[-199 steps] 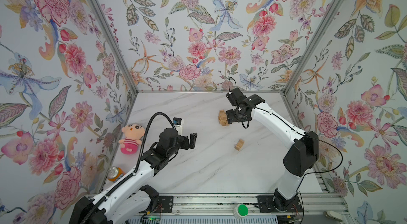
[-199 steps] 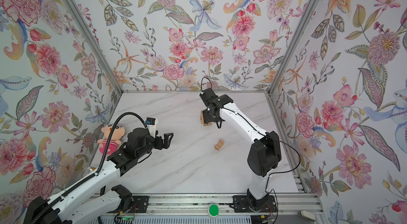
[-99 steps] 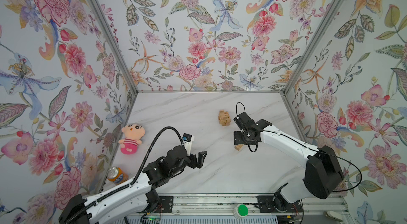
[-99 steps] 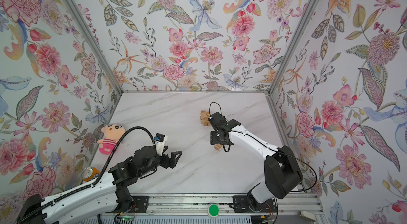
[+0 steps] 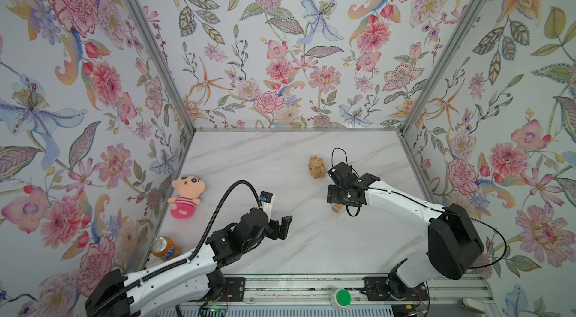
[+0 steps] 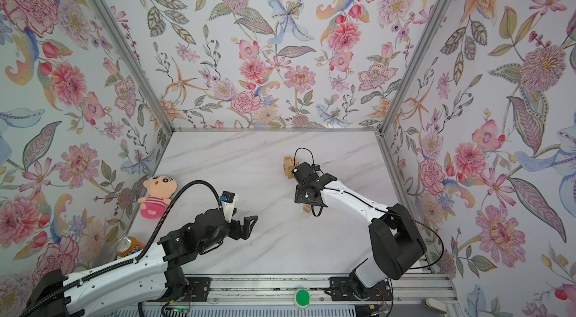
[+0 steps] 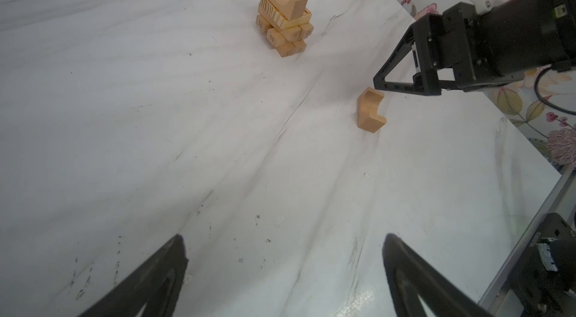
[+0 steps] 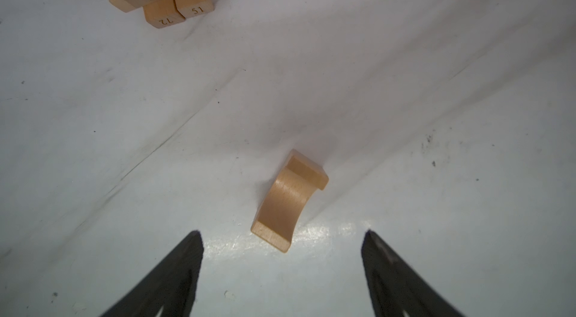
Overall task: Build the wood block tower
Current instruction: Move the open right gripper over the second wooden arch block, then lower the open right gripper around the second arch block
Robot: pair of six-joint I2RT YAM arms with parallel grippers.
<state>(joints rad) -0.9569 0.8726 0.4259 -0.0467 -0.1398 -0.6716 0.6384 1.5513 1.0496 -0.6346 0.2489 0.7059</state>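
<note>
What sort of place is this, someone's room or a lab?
Most likely a robot test booth, not a home: two white-and-black robot arms mounted on a metal rail, with floral-papered panels boxing in a white marbled tabletop.

The black left gripper (image 5: 282, 228) on its white arm lies low, slanting down — jaws spread wide, empty. The black right gripper (image 8: 282, 232) points steeply downward, wrist bent — jaws apart, holding nothing.

Tower (image 7: 285, 19) is light tan, dark printed numbers, one striped face. Loose arch block (image 8: 288, 201) plain tan. Table (image 5: 249, 156) white marble, grey veins. Doll (image 5: 185, 195) pink (striped shirt). Can (image 5: 165, 246) orange. Walls (image 5: 280, 50) pastel floral.
</note>
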